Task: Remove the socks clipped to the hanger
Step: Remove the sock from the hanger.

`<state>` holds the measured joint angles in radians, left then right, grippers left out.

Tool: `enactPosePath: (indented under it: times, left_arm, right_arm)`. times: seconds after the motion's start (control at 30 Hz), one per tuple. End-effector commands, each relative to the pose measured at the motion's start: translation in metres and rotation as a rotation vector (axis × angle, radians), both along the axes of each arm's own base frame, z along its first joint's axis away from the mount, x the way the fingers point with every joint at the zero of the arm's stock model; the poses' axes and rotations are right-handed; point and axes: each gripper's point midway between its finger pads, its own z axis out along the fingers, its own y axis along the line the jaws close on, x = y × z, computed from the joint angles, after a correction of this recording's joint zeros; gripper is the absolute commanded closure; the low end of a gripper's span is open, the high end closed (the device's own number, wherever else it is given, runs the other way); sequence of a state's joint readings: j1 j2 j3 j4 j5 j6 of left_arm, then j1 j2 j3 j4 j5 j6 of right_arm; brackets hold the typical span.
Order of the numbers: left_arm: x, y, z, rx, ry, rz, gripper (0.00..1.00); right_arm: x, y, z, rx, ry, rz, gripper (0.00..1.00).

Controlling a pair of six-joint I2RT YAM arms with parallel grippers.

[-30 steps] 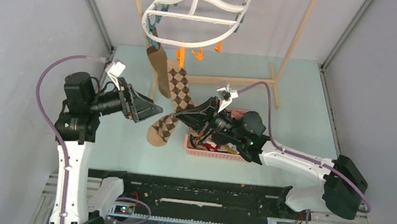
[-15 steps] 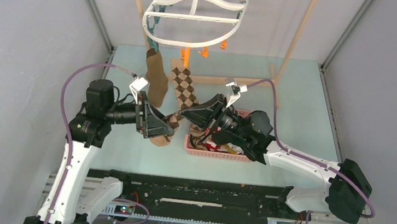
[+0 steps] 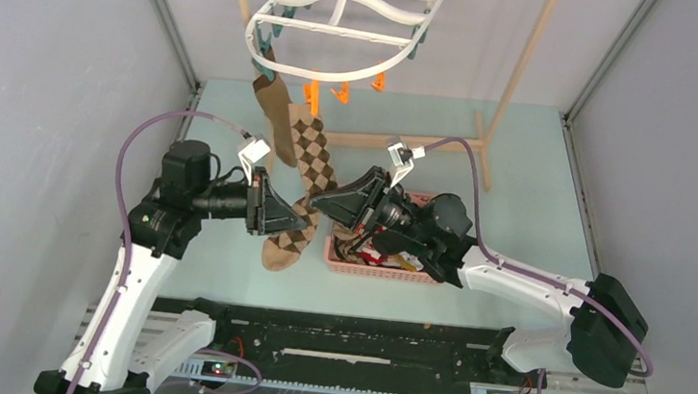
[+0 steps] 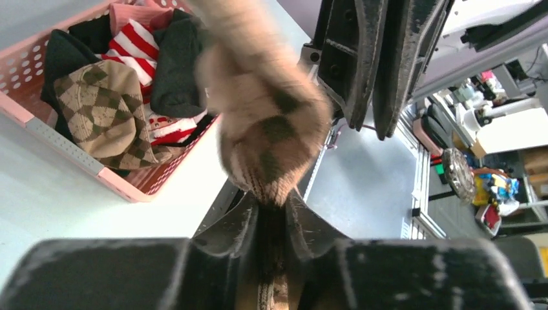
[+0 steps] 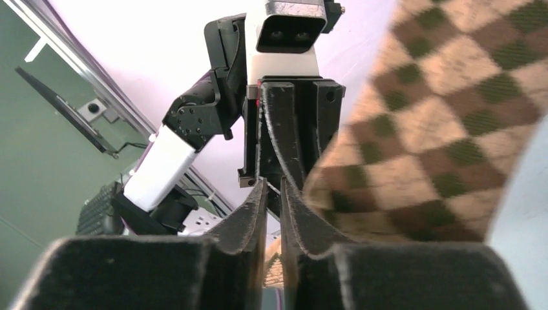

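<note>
The white oval hanger (image 3: 296,24) hangs at the top, with orange and teal pins. Two socks stay clipped to it: a plain tan-brown sock (image 3: 275,118) and a brown argyle sock (image 3: 313,155). My left gripper (image 3: 294,223) (image 4: 273,200) is shut on the argyle sock (image 4: 265,116) near its toe end. My right gripper (image 3: 318,197) (image 5: 274,187) faces it from the right. Its jaws stand a narrow slit apart with nothing between them, and the argyle sock (image 5: 439,129) lies against the outer side of its right finger.
A pink basket (image 3: 372,270) (image 4: 26,110) holding several loose socks sits on the table under my right arm. The light wooden rack frame (image 3: 523,59) stands behind, its foot bar running across the back. Grey walls close in on both sides.
My left arm swung right to the argyle sock and its jaws closed on the lower end. My right gripper's jaws went from shut to slightly parted, and the sock slipped out.
</note>
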<state>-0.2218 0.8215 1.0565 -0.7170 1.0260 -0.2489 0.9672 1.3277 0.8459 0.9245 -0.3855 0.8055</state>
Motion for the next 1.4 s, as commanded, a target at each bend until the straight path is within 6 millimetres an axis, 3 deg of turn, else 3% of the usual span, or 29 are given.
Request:
enactPosePath:
  times: [0.0, 0.13, 0.3, 0.53, 0.77, 1.03, 1.37]
  left_arm:
    - [0.004, 0.004, -0.008, 0.037, -0.039, 0.035, 0.87]
    - [0.003, 0.006, -0.009, 0.058, -0.059, 0.048, 0.99]
    - [-0.001, 0.008, -0.009, 0.066, -0.061, 0.049, 1.0]
    - [-0.01, 0.007, -0.001, 0.054, -0.071, 0.026, 1.0]
    - [-0.017, 0.006, 0.004, 0.045, -0.078, -0.001, 1.0]
    - [-0.02, 0.005, 0.006, 0.036, -0.074, -0.022, 1.0]
    - [-0.032, 0.002, 0.017, -0.006, -0.074, -0.065, 1.0]
  right_arm:
    - [0.01, -0.008, 0.027, 0.057, 0.002, -0.053, 0.72]
    - [0.033, -0.016, 0.025, 0.031, 0.014, -0.196, 0.57]
    - [0.073, -0.023, 0.02, -0.06, -0.012, -0.426, 0.39]
    - [0.111, -0.01, 0.035, 0.062, 0.013, -0.387, 0.3]
    - [0.116, 0.003, 0.045, 0.176, 0.056, -0.217, 0.21]
    - [0.12, -0.002, 0.06, 0.385, 0.126, -0.022, 0.12]
    - [0.137, -0.001, 0.068, 0.505, 0.217, 0.04, 0.16]
